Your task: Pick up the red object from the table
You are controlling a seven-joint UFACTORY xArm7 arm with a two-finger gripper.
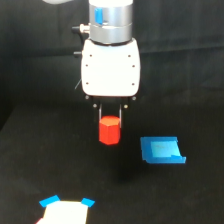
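end effector (110, 114) clamped on red object (109, 131), held upright above black surface (60, 160). blue tray piece (161, 150) lies near on the exterior view's right.

My tool (110, 111) grips the red object (109, 130) between its fingers, clear of the black worktop (30, 165). A blue tray-like piece (161, 150) lies toward the exterior view's right, well apart from it.
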